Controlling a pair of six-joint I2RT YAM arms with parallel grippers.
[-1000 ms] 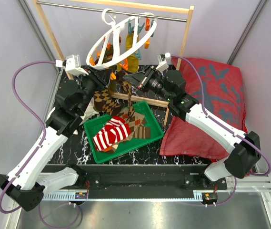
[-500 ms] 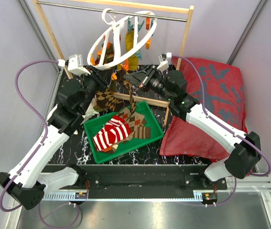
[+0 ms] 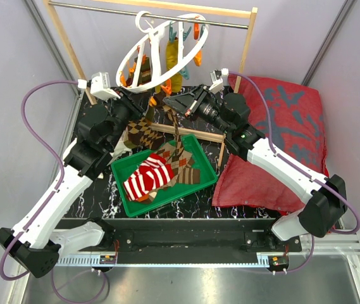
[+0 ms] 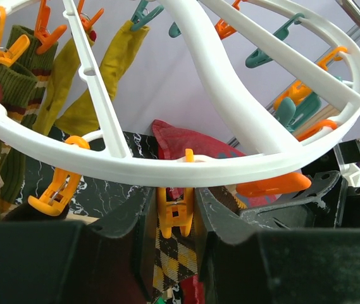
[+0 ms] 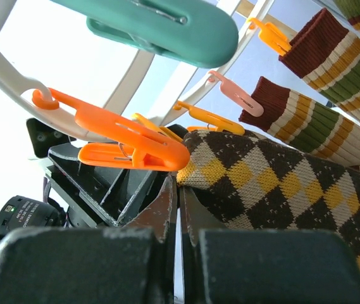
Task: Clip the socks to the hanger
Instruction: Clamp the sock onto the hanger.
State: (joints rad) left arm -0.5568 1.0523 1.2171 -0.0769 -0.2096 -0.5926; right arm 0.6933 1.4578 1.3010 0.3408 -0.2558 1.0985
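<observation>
Over the counter [image 3: 186,204], the right end effector [image 5: 180,187] pinched the limp argyle sock [image 5: 274,183] by its edge while the left end effector [image 4: 175,215] squeezed an orange clip [image 4: 174,221] on the hanger [image 4: 230,107].

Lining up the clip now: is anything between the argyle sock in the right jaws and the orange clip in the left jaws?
Nothing visible. The argyle sock sits just below the orange clip, which the left gripper pinches; the hanger ring passes above the clip, not between them.
</observation>
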